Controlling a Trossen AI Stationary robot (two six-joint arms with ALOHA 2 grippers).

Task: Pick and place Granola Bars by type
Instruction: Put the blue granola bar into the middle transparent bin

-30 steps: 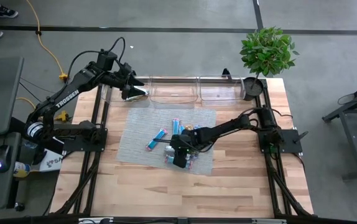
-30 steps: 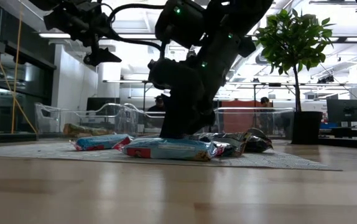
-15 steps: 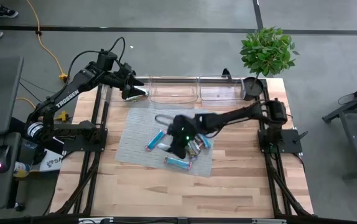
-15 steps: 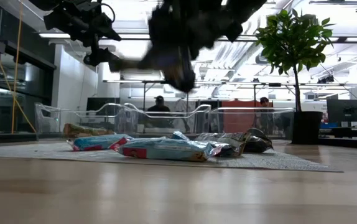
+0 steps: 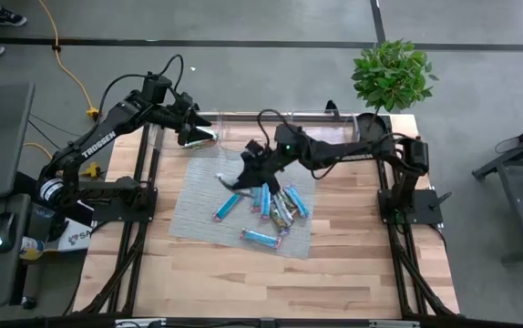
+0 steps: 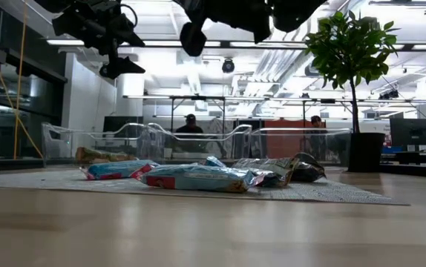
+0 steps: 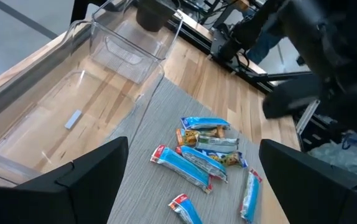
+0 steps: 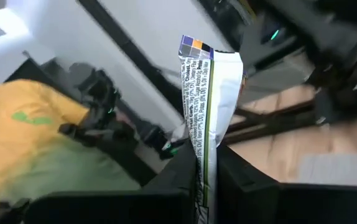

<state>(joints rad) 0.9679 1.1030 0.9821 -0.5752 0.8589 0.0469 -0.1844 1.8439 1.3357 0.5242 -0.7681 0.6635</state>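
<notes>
At least seven granola bars (image 5: 260,238) on the grey mat (image 5: 198,205), one more (image 8: 204,99) lifted, three clear bins (image 5: 254,133).

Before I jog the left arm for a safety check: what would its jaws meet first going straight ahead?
Probably the grey mat just short of the granola bars; the clear bin lies beside that line. Depth is uncertain.

R gripper (image 5: 246,162) raised, fingers clamped; L gripper (image 5: 199,137) fingers apart.

grey mat (image 5: 202,202) on wooden table (image 5: 353,264) | clear bins (image 5: 257,132) along far edge | potted plant (image 5: 391,75) at corner
</notes>
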